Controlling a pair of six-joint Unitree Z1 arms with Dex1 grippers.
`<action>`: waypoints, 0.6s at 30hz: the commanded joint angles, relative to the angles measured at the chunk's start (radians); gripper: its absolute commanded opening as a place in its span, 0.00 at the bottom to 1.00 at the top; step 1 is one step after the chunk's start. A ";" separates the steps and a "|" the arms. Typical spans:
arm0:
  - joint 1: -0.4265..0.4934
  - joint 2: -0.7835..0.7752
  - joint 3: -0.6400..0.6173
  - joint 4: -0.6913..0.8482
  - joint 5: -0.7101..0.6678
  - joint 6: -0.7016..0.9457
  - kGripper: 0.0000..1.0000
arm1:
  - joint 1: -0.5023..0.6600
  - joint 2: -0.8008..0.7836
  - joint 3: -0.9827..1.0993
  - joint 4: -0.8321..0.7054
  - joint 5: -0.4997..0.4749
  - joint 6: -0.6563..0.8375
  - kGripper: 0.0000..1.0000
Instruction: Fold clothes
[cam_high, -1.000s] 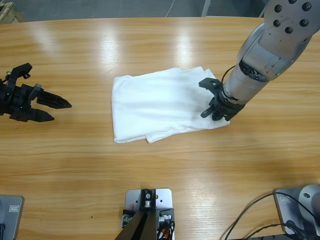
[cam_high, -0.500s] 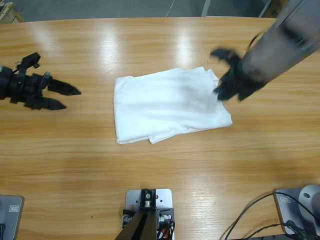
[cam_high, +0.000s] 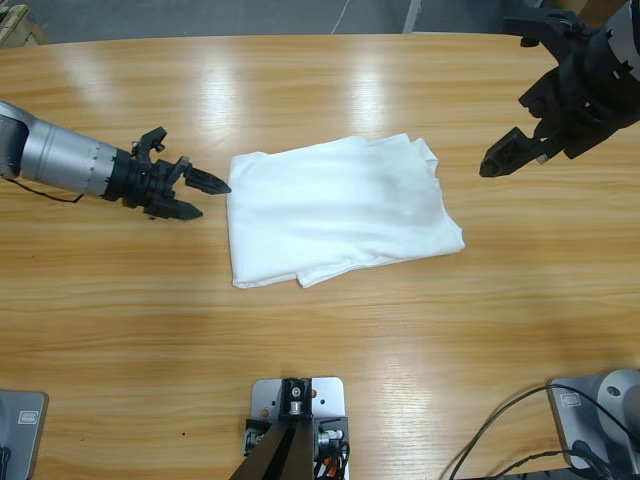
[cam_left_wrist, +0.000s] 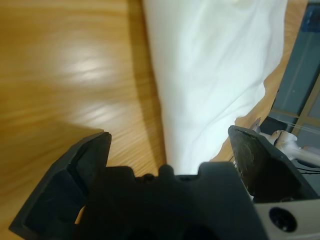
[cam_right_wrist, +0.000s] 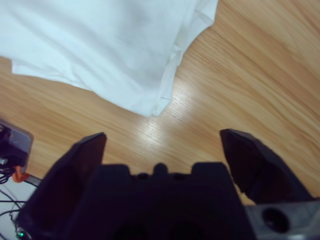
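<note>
Wood-grain surface fills the high view from edge to edge, glossy, with pale light patches along its far half. Near its middle lies the white T-shirt, folded into a rough rectangle of several layers, flat on the surface and touched by neither arm. Its layered edges show at the lower left corner, where one ply sticks out slightly past another, and its upper right corner is a little rumpled.

From the left edge of the high view comes the left arm, silver-grey, stretched low toward the shirt. Its left gripper is released, the two black jaws spread with nothing between them, their tips just beside the shirt's left edge but apart from it. In the left wrist view the left gripper shows the same spread, with the T-shirt running away ahead of it and bare surface to one side.

At the upper right corner is the right arm, lifted away from the cloth. Its right gripper is likewise released and holds nothing, well apart from the shirt's right edge. The right wrist view looks down past the right gripper at a folded corner of the T-shirt, its stacked plies visible along the edge, with surface beyond.
</note>
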 joint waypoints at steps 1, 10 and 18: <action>-0.073 0.105 -0.012 -0.050 -0.008 -0.046 0.94 | -0.020 0.030 0.030 0.012 -0.030 -0.002 1.00; -0.224 0.107 -0.030 -0.072 0.119 -0.164 0.94 | -0.023 0.027 0.044 0.008 -0.049 -0.005 1.00; -0.226 0.116 -0.052 -0.070 0.178 -0.214 0.62 | -0.043 -0.004 0.075 0.009 -0.070 -0.018 1.00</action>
